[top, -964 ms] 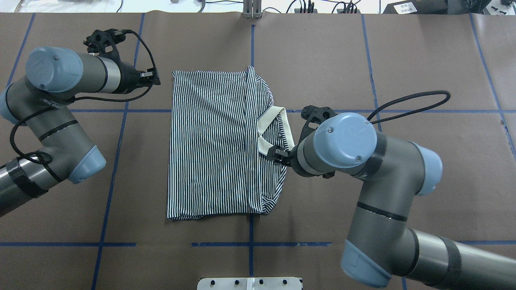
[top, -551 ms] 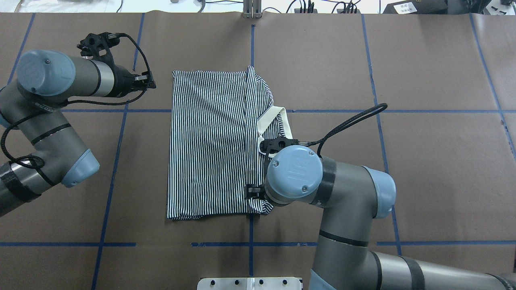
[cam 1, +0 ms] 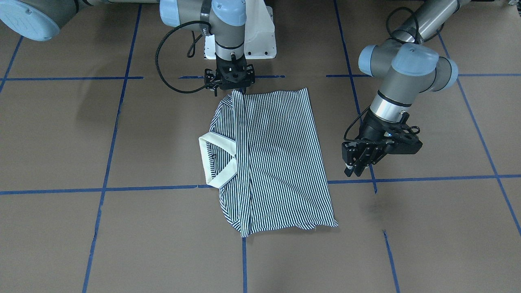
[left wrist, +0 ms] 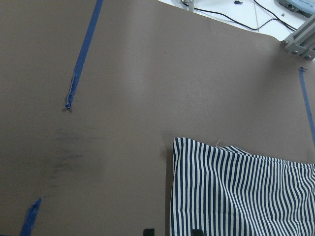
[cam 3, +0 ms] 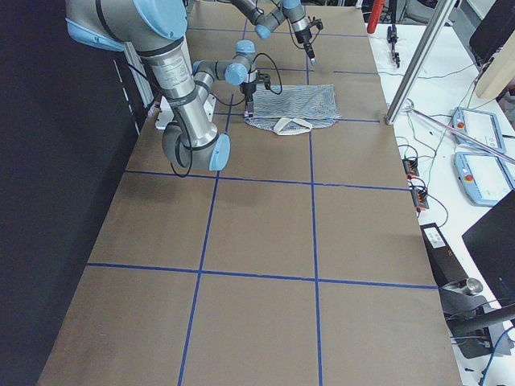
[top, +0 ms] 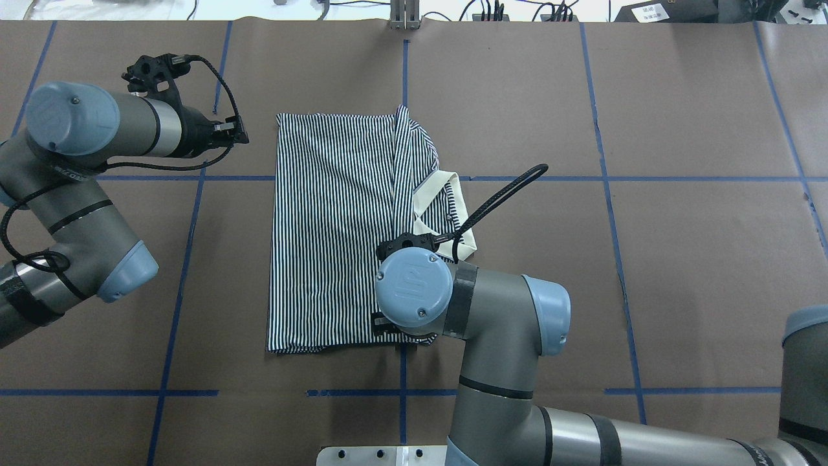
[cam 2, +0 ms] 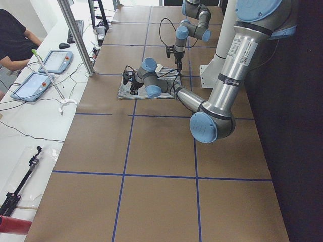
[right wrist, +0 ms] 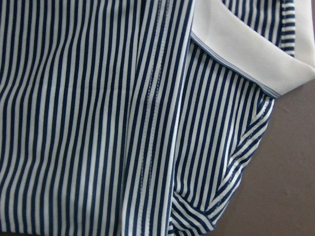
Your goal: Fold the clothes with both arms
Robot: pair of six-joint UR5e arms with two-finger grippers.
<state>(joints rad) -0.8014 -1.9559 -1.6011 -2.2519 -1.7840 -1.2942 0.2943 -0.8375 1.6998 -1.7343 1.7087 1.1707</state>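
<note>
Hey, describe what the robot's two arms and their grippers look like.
The left arm and right arm are grey metal tubes with rounded light blue joint caps and black bands. Both the left gripper and right gripper are black with two fingers, each fed by a looping black cable.

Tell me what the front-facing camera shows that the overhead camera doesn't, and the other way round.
Only the front-facing view shows the right hand clearly, poised at the robot-side edge of the striped shirt; overhead, the arm's own wrist hides most of it. Only the overhead view shows cables and a metal post beyond the far edge of the table. Both show the shirt folded, its cream collar sticking out sideways, the left hand off the shirt over bare table, and the blue tape grid.
</note>
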